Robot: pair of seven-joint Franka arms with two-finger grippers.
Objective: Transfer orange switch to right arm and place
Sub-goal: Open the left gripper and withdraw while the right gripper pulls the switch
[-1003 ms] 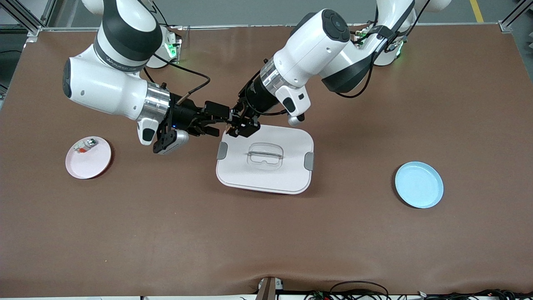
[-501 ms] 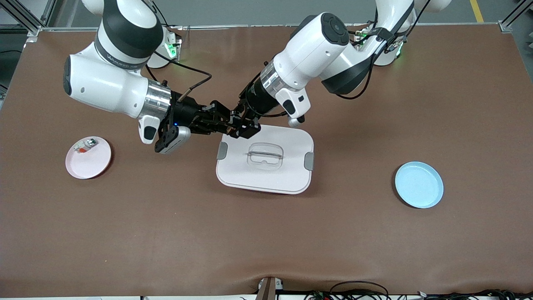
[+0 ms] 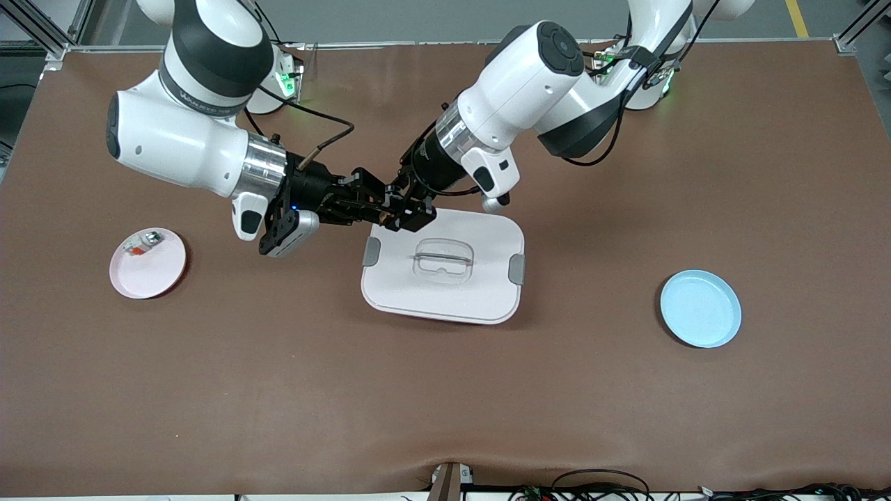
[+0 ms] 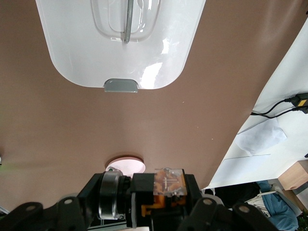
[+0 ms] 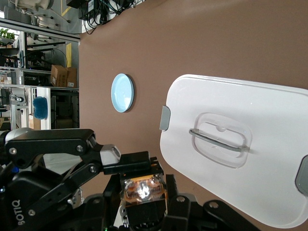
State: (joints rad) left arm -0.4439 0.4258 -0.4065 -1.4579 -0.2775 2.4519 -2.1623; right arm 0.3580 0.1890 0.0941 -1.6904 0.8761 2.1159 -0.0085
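Note:
The orange switch [image 3: 387, 207], a tiny black block with an orange face under clear plastic, hangs in the air between both grippers. They meet over the corner of the white lidded box [image 3: 445, 296] that lies toward the right arm's end. My left gripper [image 3: 400, 210] is shut on the switch. My right gripper [image 3: 376, 207] is shut on it too, gripping from the other way. In the left wrist view the orange switch [image 4: 168, 184] sits between black fingers. The right wrist view shows the orange switch [image 5: 143, 188] clamped just past my own fingers [image 5: 177, 201].
A pink plate [image 3: 156, 271] holding a small white-grey part [image 3: 143, 242] lies toward the right arm's end. A blue plate [image 3: 700, 308] lies toward the left arm's end. The white box has a grey handle [image 3: 443, 259] and grey latches.
My right gripper, open a second ago, has moved in toward the left gripper and closed on the switch. The left gripper has kept its grip and barely shifted.

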